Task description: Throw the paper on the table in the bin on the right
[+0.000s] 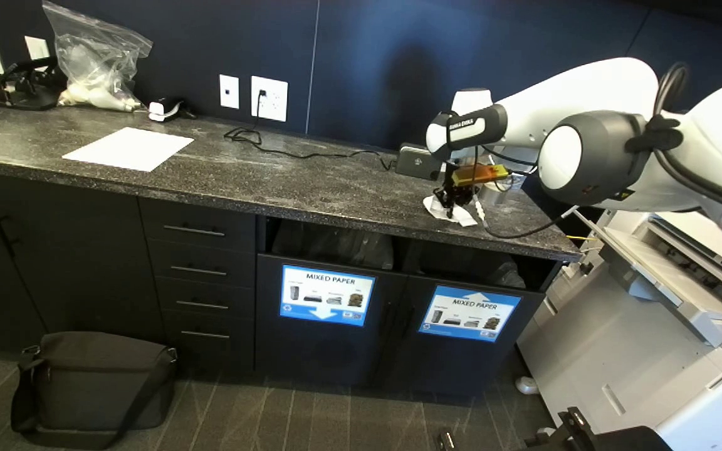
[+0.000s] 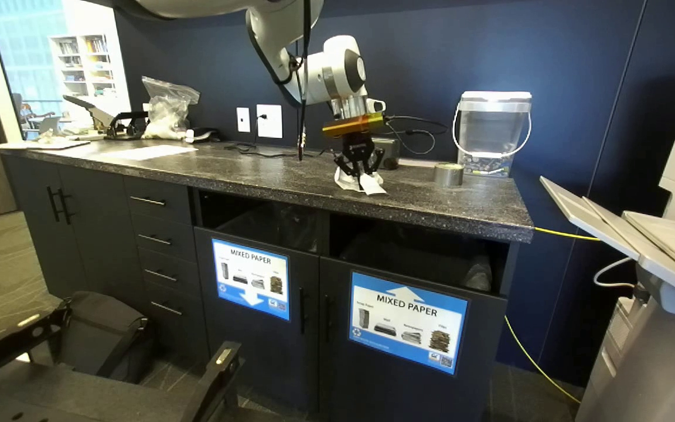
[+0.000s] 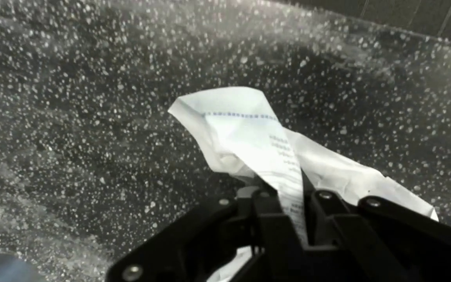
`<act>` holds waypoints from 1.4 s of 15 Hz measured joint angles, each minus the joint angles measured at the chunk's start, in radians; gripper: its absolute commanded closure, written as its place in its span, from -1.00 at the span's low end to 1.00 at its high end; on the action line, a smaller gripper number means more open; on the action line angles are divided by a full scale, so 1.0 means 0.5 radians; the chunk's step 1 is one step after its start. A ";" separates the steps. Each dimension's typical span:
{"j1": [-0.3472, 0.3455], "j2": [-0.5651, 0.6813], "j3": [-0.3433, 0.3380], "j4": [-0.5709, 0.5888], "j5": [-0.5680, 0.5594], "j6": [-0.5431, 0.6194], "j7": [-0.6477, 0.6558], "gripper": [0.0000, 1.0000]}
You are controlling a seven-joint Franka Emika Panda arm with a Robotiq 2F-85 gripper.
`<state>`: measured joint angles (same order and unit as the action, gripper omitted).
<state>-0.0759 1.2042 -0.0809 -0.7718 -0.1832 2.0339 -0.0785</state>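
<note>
Wrist view: paper [image 3: 264, 152] partly hidden behind end effector [image 3: 294, 207], which is closed, pinching a strip of it; any contact with desk [image 3: 112, 117] unclear.

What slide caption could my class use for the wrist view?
End effector pinching crumpled, printed paper, with the speckled dark countertop beneath.

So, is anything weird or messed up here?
Yes: in both exterior views, the left sign has a down arrow but the right sign an up arrow, odd since both say MIXED PAPER. The paper is crumpled too, pinched in the jaws.
</note>
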 measured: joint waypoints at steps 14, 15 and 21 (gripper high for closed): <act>-0.085 -0.173 0.117 -0.256 0.051 -0.131 -0.101 0.64; -0.111 -0.220 0.140 -0.344 0.072 -0.067 -0.119 0.66; -0.203 -0.501 0.213 -0.865 0.171 0.217 -0.201 0.63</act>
<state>-0.1774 0.9536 0.0254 -1.2042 -0.0980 2.1421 -0.1789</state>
